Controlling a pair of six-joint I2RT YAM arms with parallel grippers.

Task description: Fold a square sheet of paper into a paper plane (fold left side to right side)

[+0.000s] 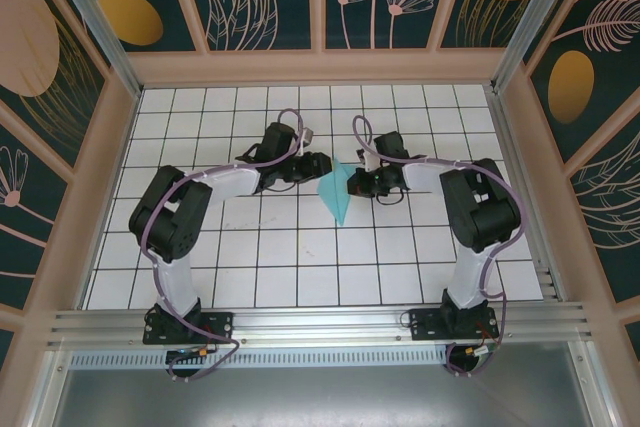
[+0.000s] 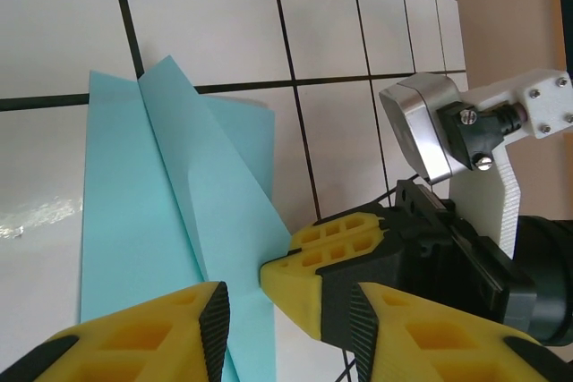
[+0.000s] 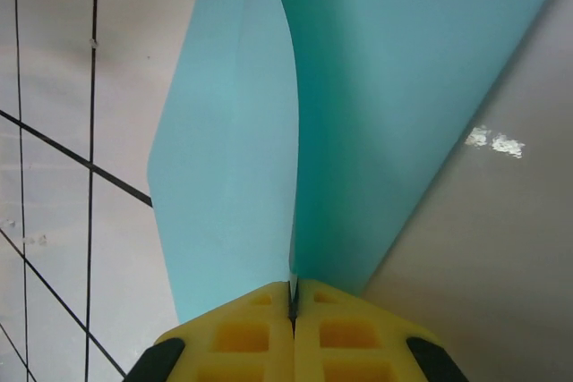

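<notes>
The square sheet of paper, thin and turquoise, is folded into a narrow pointed paper plane at the middle of the table, tip toward the near edge. In the right wrist view my right gripper is shut on the raised centre fold of the plane, with a wing spreading to each side. In the top view the right gripper sits at the plane's right edge. My left gripper is at its left edge. The left wrist view shows the creased plane on the table, the left gripper open over its edge, and the right gripper's yellow fingertips pinching the paper.
A white gridded table lies inside a walled enclosure with a wooden frame on three sides. An aluminium rail runs along the near edge and carries both arm bases. Cables loop over each arm.
</notes>
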